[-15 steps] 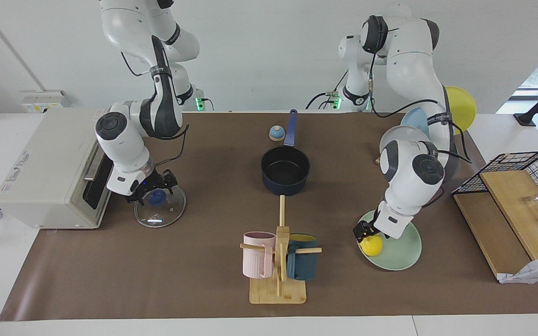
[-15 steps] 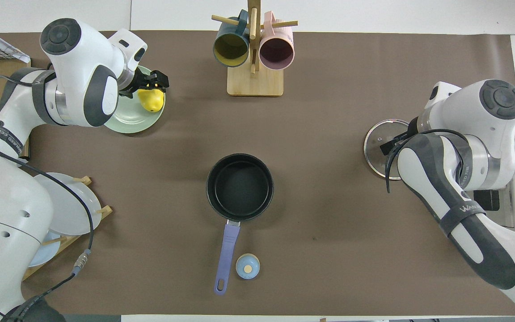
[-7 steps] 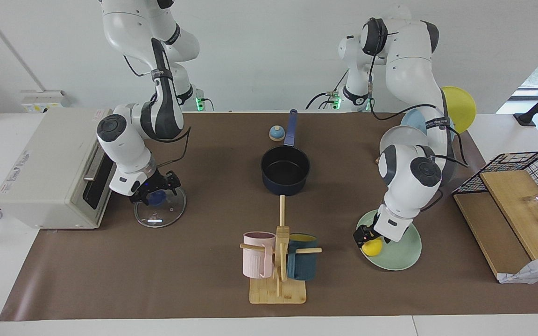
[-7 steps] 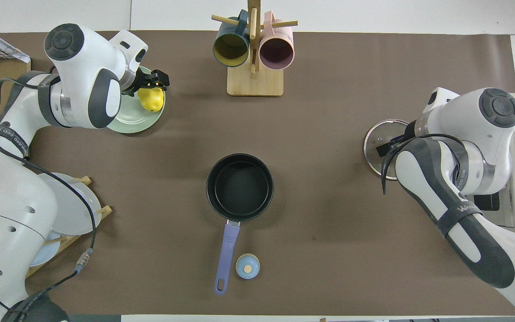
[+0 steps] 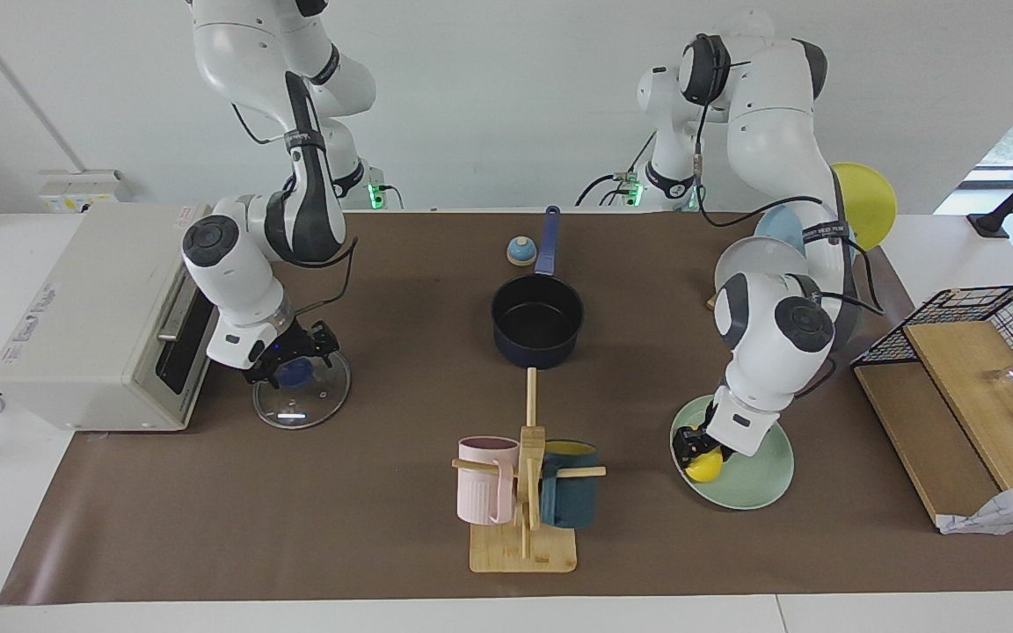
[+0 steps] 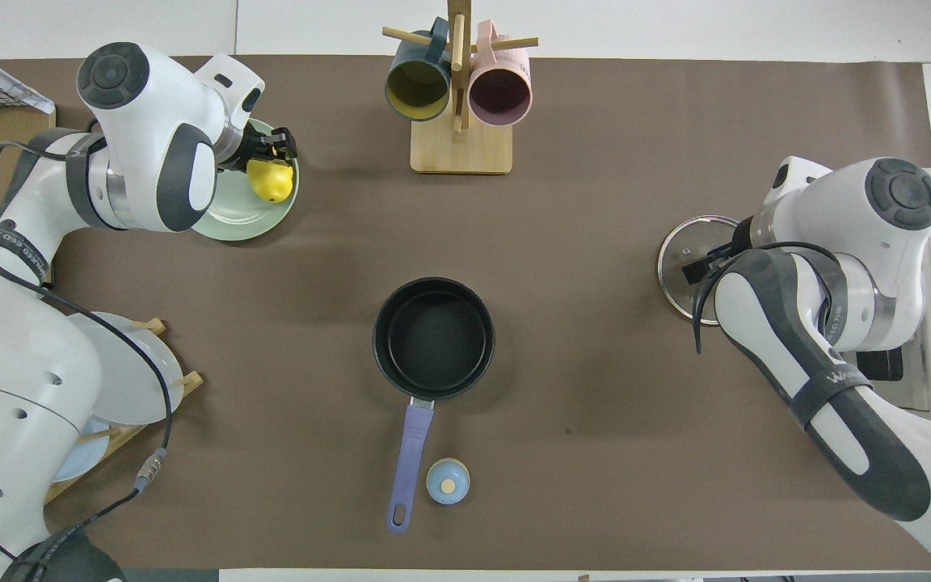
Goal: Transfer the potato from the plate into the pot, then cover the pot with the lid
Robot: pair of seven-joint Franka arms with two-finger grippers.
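Note:
The yellow potato (image 5: 703, 467) lies on the mint-green plate (image 5: 757, 479) toward the left arm's end of the table. My left gripper (image 5: 694, 446) is down on the potato's top; it also shows in the overhead view (image 6: 273, 150), above the potato (image 6: 270, 179) on the plate (image 6: 235, 222). The navy pot (image 5: 537, 321) stands empty mid-table, its handle (image 6: 409, 457) pointing toward the robots. The glass lid (image 5: 302, 397) lies flat in front of the toaster oven. My right gripper (image 5: 294, 356) is open, its fingers on either side of the lid's blue knob (image 5: 296, 375).
A wooden mug rack (image 5: 524, 519) with a pink and a teal mug stands farther from the robots than the pot. A small blue bell (image 5: 521, 251) sits beside the pot handle. A toaster oven (image 5: 93, 316), a plate rack (image 6: 110, 380) and a wire basket (image 5: 990, 334) line the table's ends.
My left gripper has come down closer onto the potato, which shifted slightly on the plate. My right gripper has stayed at the lid's knob, its arm shifting a little.

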